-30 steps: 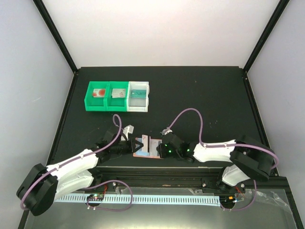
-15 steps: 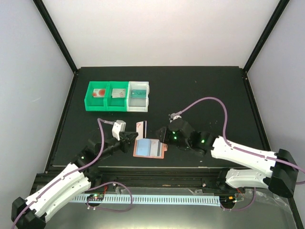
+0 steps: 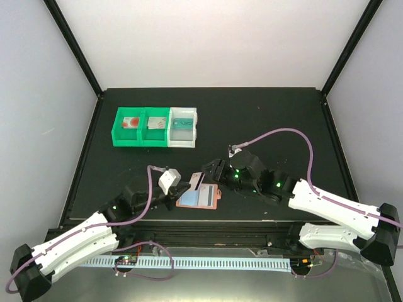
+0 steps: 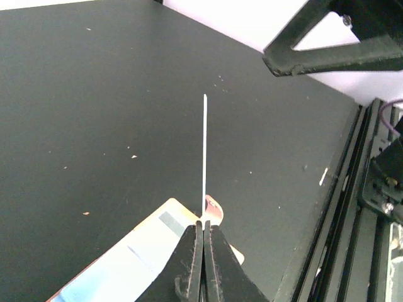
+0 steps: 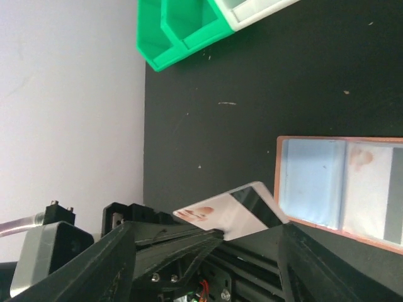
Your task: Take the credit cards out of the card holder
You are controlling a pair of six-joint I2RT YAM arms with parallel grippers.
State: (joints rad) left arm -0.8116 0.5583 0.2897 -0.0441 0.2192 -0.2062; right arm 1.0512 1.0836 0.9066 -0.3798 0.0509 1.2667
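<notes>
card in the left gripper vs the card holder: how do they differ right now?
Pose: the card is pinched in the left gripper, held up at a tilt; the holder lies flat and open on the table.
Colour: the card is white with a dark stripe and a red mark; the holder is salmon-pink with a light-blue pocket.
Both are thin rectangles.

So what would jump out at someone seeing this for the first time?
Probably the left gripper shut on a white card, tilted up beside the salmon-pink card holder at the front of the table. The right gripper hangs open just beyond it, and bright green bins with a white bin sit at the back left.
</notes>
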